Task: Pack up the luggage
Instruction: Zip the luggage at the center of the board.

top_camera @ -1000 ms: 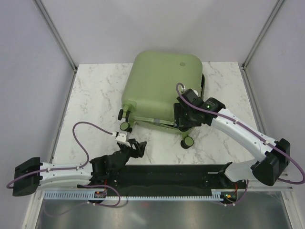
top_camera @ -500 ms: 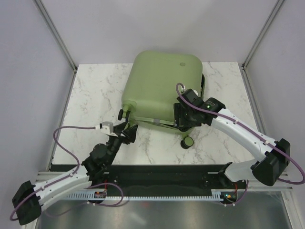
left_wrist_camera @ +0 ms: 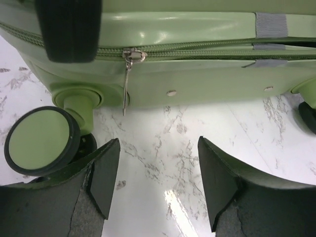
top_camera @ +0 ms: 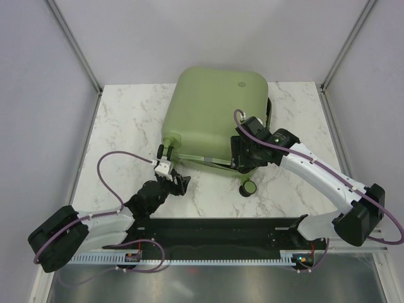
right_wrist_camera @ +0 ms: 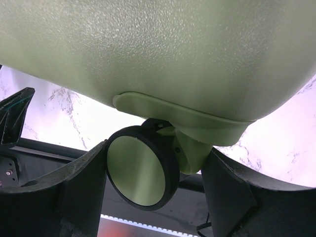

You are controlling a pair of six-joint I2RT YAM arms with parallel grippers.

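The left claw [left_wrist_camera: 158, 163] stands open with nothing between its dark, scuffed pads [left_wrist_camera: 101, 173], low over the glossy marble table [left_wrist_camera: 173, 143]. Half a second ago it lay a little farther left, with its arm stretched from the near left corner. Now the elbow is folded out to the left and the claw faces the near side of the luggage [left_wrist_camera: 197, 81]. A second ago it sat farther back from the case.

Only this wrist view shows the zip line. A small metal pull [left_wrist_camera: 127, 86] hangs from the slider, and grey webbing tabs [left_wrist_camera: 270, 24] cross the seam. Farther right, the two halves part into a dark gap. A round green-faced, black-rimmed caster [left_wrist_camera: 39, 140] sits just left of the claw.

The right claw [right_wrist_camera: 155, 173] is also wide apart and has not moved. Its view shows the pebbled green shell overhead and a second caster [right_wrist_camera: 140, 168] framed between its fingers. Whether they touch the wheel cannot be told.

From above, the luggage is unmoved. It lies flat at the middle back of the table, a smooth pale-green shell with rounded corners and a small round logo [top_camera: 241, 84], its wheels toward the arms.
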